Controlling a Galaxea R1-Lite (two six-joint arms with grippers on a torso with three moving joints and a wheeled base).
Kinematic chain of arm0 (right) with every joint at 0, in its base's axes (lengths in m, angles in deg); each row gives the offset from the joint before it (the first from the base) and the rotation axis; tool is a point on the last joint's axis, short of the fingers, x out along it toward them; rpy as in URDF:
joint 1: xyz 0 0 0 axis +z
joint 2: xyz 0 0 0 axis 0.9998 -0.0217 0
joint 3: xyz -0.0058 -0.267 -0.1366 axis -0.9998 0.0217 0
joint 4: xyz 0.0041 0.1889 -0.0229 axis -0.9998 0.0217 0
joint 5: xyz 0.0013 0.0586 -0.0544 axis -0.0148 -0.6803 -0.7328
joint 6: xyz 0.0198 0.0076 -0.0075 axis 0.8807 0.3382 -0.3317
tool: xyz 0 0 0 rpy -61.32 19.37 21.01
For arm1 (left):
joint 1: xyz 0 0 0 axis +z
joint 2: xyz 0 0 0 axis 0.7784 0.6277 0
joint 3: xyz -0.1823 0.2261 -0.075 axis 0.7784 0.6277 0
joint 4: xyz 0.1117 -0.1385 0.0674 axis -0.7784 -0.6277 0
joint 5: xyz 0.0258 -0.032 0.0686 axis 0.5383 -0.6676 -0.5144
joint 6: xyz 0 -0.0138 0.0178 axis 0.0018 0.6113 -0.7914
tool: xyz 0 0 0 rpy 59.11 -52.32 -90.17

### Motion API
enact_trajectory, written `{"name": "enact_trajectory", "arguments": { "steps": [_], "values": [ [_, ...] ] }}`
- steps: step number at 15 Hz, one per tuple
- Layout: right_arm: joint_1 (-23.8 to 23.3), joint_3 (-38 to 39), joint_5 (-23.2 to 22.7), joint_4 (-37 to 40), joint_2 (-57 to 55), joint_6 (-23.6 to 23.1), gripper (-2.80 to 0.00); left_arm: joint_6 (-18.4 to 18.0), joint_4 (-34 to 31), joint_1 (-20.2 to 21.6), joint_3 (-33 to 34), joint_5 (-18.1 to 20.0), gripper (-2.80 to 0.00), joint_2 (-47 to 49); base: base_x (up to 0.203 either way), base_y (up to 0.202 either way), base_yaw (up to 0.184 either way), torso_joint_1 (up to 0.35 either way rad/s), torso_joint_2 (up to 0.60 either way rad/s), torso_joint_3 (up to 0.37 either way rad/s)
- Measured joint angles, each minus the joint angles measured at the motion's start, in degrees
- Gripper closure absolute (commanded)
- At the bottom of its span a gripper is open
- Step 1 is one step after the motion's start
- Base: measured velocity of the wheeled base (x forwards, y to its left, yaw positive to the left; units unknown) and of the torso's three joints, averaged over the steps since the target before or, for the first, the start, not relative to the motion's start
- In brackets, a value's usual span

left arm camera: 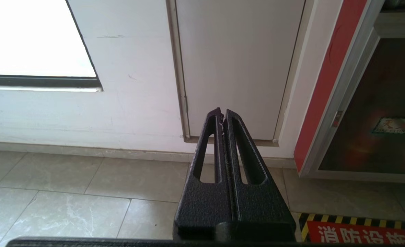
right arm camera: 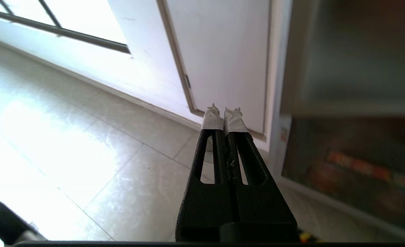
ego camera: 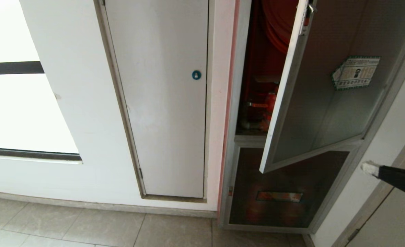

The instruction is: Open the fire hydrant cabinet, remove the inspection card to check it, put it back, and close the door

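Note:
The fire hydrant cabinet point(ego camera: 231, 137) stands in the wall at right, its red inside point(ego camera: 262, 68) showing. Its door point(ego camera: 319, 113), a silver-framed dark glass panel with a green-bordered sticker point(ego camera: 356, 72), hangs partly swung out toward me. My right gripper point(ego camera: 369, 168) reaches in from the right edge, below and right of the door's lower corner, apart from it. It is shut and empty, its taped tips together point(right arm camera: 224, 116). The door's lower edge point(right arm camera: 353, 103) shows blurred beside it. My left gripper point(left arm camera: 222, 115) is shut, low over the floor. The inspection card is out of view.
A plain white panel with a blue round lock point(ego camera: 196, 74) fills the wall left of the cabinet. Below the door sits a shorter dark glass panel with an orange label point(ego camera: 278, 196). A window point(ego camera: 17, 103) is far left. A yellow-black striped floor marking point(left arm camera: 360, 230) lies before the cabinet.

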Motion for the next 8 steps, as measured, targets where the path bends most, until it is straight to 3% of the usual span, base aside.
{"name": "enact_trajectory", "arguments": {
  "steps": [3, 8],
  "values": [
    [5.95, -8.98, 3.78, -2.79, -11.05, 0.26, 0.00, 0.02, 0.00, -0.02, 0.00, 0.00, 0.00, 0.00, 0.000, 0.000, 0.000, 0.000, 0.00, 0.000],
    [16.18, -20.63, 16.22, -13.51, -27.64, 0.24, 0.00, 0.00, 0.00, 0.02, 0.00, 0.00, 0.00, 0.00, 0.000, 0.000, 0.000, 0.000, 0.00, 0.000]
  ]
}}
